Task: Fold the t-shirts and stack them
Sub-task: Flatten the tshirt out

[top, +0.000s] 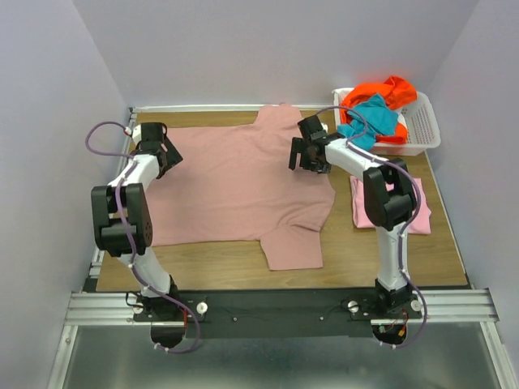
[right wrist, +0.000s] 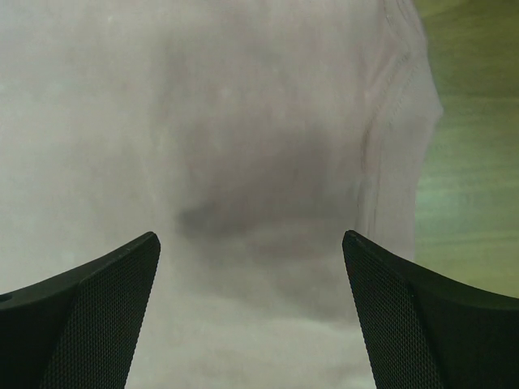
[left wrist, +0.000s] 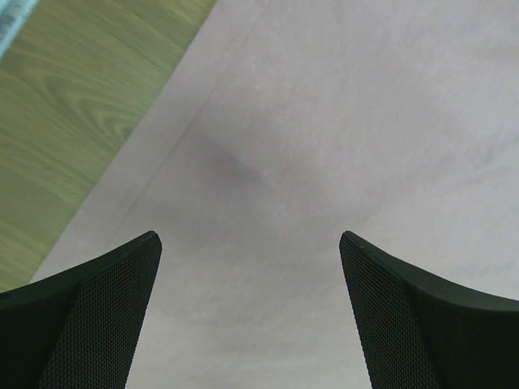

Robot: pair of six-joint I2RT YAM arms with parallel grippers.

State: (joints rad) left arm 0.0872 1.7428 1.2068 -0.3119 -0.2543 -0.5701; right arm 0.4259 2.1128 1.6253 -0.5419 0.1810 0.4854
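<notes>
A large dusty rose-mauve t-shirt (top: 235, 182) lies spread flat across the wooden table. My left gripper (top: 165, 154) is open, low over the shirt's far left edge; in the left wrist view the cloth (left wrist: 324, 146) fills the space between the fingers. My right gripper (top: 305, 156) is open above the shirt's far right side, by the collar seam (right wrist: 388, 130). A folded light pink t-shirt (top: 422, 212) lies at the right, partly under my right arm. Orange (top: 381, 91) and teal (top: 371, 120) t-shirts are heaped in the basket.
A white slotted basket (top: 422, 126) stands at the back right corner. Bare wood (top: 211, 263) shows along the front edge and at the far left (left wrist: 73, 130). Grey walls close in the table on three sides.
</notes>
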